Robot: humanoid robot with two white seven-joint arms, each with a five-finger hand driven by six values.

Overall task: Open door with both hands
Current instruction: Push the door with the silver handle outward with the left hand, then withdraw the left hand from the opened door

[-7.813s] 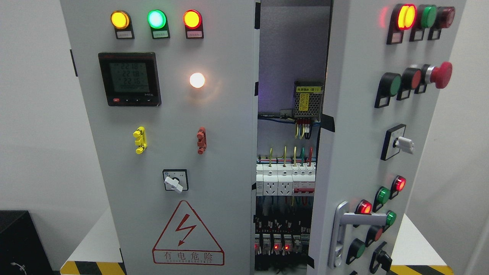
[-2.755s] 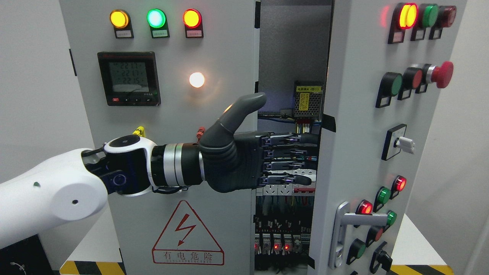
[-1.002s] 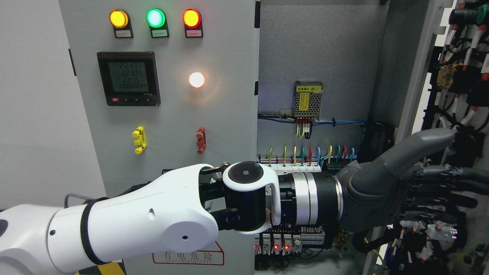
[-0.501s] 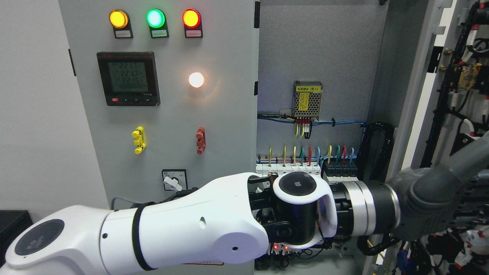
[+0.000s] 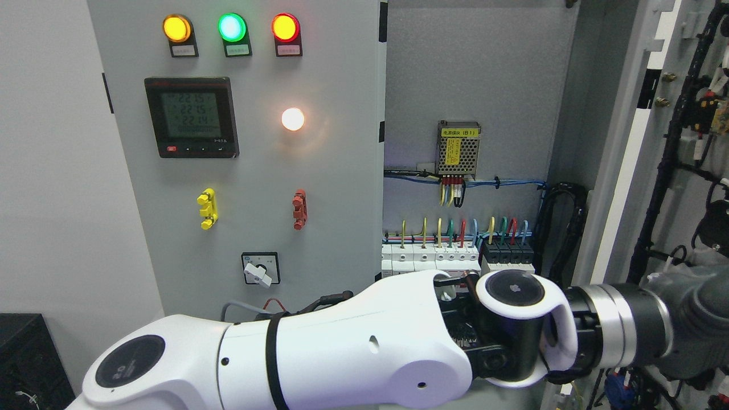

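left hand (image 5: 697, 319) at far right edge, mostly cropped; finger state cannot be told | right door (image 5: 678, 171) swung wide, inner wired face showing, long axis vertical, just beyond the palm; left door (image 5: 256, 171) shut, well behind the forearm | right arm unseen; left hand is nearer.

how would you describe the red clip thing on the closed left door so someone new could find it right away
Start at the closed grey left door of the cabinet and find the glowing white lamp at mid-height. The red clip sits straight below that lamp, above the white rotary switch. Its only lookalike is the yellow clip level with it, further left.
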